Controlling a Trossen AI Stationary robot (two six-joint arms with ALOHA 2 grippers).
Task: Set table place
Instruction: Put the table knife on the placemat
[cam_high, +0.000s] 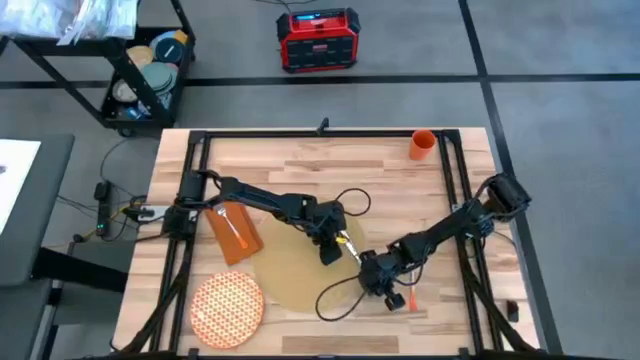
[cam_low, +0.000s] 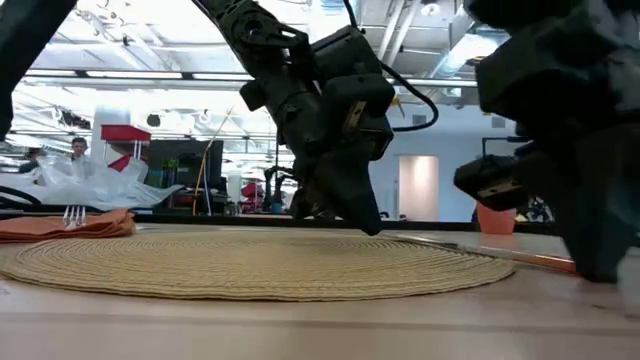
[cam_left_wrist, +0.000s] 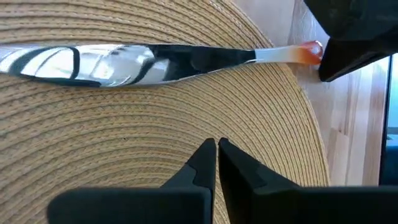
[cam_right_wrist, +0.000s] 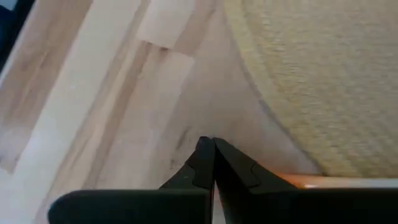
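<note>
— Where are the two grippers?
— Centre of the high view. The left gripper (cam_high: 329, 252), fingers pressed together on nothing, hovers over the round tan woven placemat (cam_high: 290, 275) by a steel knife with an orange handle (cam_left_wrist: 149, 59). The right gripper (cam_high: 388, 292) (fingers also together) sits just off the mat's lower-right edge.
— And the rest?
— The rust-orange cloth napkin (cam_high: 232, 232) lies left of the mat on the light-wood table (cam_high: 380, 170), the orange-patterned round plate (cam_high: 226, 308) lower left, the small orange cup (cam_high: 422, 145) upper right.

Rough woven fibre placemat (cam_left_wrist: 124, 137); mirror-glossy steel knife blade (cam_left_wrist: 112, 61); smooth pale butcher-block wood worktop (cam_right_wrist: 93, 93); matt cloth napkin (cam_high: 232, 232).
</note>
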